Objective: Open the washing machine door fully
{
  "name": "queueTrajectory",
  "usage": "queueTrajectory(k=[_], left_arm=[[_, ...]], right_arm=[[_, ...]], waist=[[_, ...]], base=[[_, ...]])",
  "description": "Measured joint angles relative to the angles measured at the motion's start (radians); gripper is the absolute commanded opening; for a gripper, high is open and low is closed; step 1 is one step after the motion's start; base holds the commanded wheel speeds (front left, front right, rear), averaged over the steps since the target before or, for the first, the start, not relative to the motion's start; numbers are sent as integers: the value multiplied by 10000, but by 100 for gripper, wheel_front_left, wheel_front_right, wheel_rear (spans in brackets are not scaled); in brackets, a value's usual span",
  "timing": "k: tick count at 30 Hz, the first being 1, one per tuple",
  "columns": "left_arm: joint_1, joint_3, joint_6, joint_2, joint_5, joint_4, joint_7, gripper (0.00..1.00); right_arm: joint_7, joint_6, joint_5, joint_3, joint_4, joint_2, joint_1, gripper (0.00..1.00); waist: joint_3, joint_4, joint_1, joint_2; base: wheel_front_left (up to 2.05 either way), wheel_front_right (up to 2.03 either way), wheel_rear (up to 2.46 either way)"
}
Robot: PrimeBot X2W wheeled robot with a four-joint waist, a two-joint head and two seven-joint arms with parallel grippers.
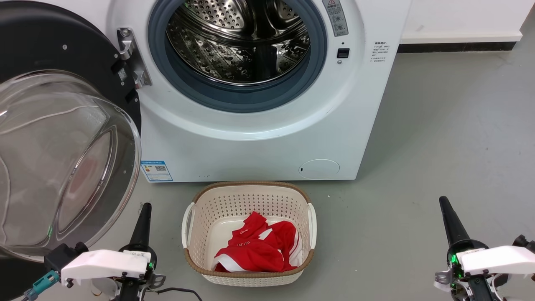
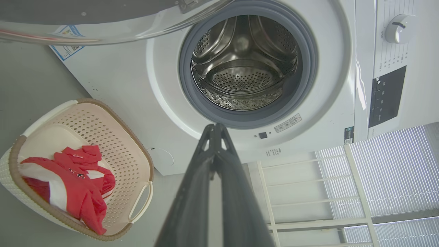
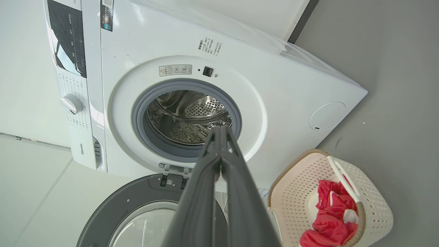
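we note left gripper (image 1: 145,207) jaws closed, empty; right gripper (image 1: 444,203) likewise, touching nothing. we count one washing machine door (image 1: 50,50), swung open; one basket (image 1: 247,184).

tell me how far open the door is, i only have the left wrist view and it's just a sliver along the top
Observer: In the head view the washing machine door stands swung out to the left on its hinge, clear of the drum opening.
Operator: where's the right pincer
Observer: The right pincer is shut and empty, low on the right over the floor, nowhere near the door.
Operator: could the door catch the basket
Observer: Probably not. The basket sits to the right of the door's rim, with floor showing between them.
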Motion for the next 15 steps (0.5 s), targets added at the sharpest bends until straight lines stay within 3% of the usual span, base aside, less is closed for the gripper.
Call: queueTrajectory(k=[15], left_arm=[[-51, 161, -136, -109, -1298, 79, 345, 0]], right_arm=[[299, 0, 1281, -119, 161, 2, -131, 0]], waist=[[-81, -19, 0, 0]], base=[[0, 0, 0]])
